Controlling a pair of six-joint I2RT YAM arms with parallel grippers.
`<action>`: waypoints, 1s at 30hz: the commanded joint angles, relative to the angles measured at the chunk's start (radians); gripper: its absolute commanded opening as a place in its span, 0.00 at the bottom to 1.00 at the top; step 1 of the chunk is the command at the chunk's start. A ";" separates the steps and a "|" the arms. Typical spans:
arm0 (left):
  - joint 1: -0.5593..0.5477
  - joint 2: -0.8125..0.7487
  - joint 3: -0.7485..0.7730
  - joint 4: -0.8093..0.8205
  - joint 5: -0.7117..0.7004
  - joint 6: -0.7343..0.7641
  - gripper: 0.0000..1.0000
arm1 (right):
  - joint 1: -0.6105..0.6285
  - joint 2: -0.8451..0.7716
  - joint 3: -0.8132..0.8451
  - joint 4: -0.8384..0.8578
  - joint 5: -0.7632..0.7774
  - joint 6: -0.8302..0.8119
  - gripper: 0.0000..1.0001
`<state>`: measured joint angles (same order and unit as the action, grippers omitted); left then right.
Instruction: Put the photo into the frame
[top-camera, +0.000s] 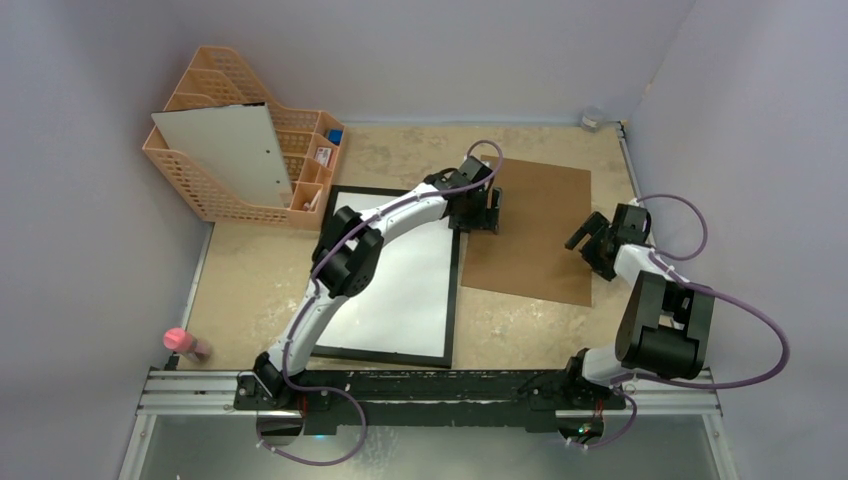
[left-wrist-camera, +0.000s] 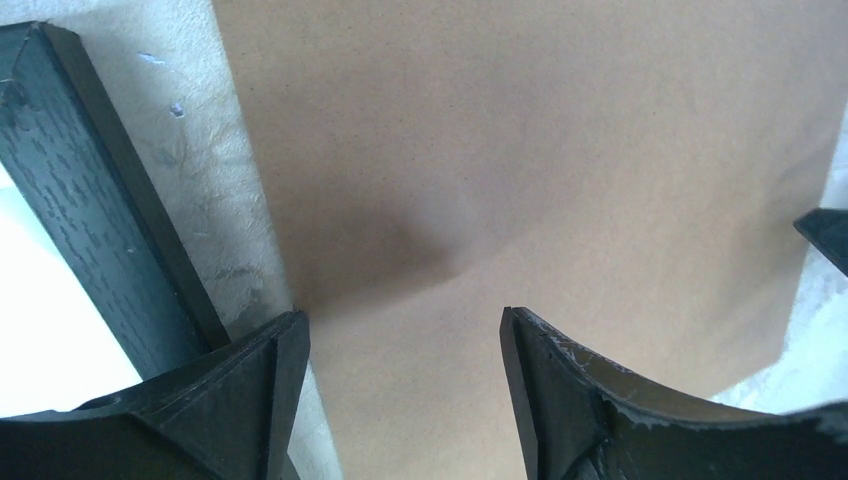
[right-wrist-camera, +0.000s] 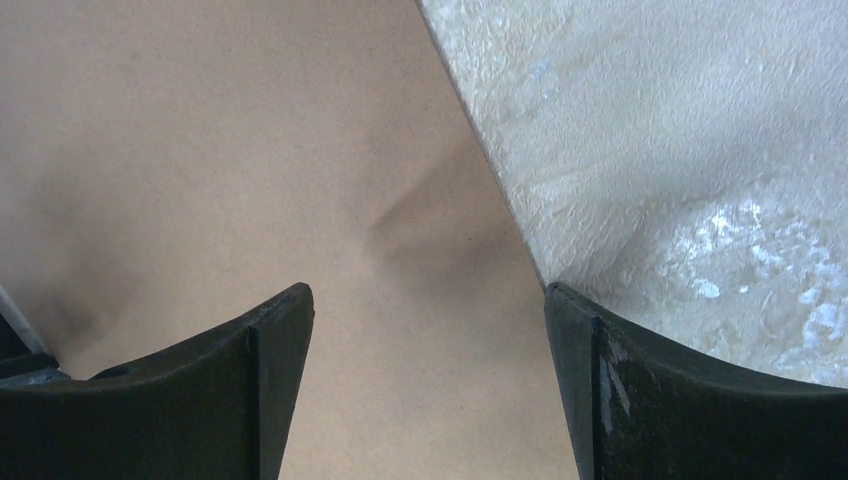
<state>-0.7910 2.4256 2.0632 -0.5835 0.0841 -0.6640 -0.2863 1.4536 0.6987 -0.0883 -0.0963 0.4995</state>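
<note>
Currently the frame lies flat left of centre, long axis running near to far, white inside. Right gripper hangs wide open and empty over the right edge of the photo. Left gripper, likewise open and empty, straddles the photo's left edge, just beside the frame (the nearer arm). Photo: the brown sheet between the two grippers. Orange basket organiser stands far left.
</note>
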 joint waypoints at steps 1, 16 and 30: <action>-0.028 0.046 -0.036 0.042 0.317 0.004 0.71 | 0.034 0.060 -0.067 0.019 -0.299 0.051 0.85; -0.028 -0.047 0.052 0.129 0.445 0.022 0.68 | 0.023 0.002 -0.114 0.009 -0.225 0.090 0.84; -0.028 -0.149 0.017 0.208 0.510 -0.023 0.69 | 0.022 -0.049 -0.145 0.008 -0.223 0.093 0.84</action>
<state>-0.7460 2.4104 2.0624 -0.5705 0.3088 -0.6060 -0.3035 1.4033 0.6041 0.0708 -0.0921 0.4969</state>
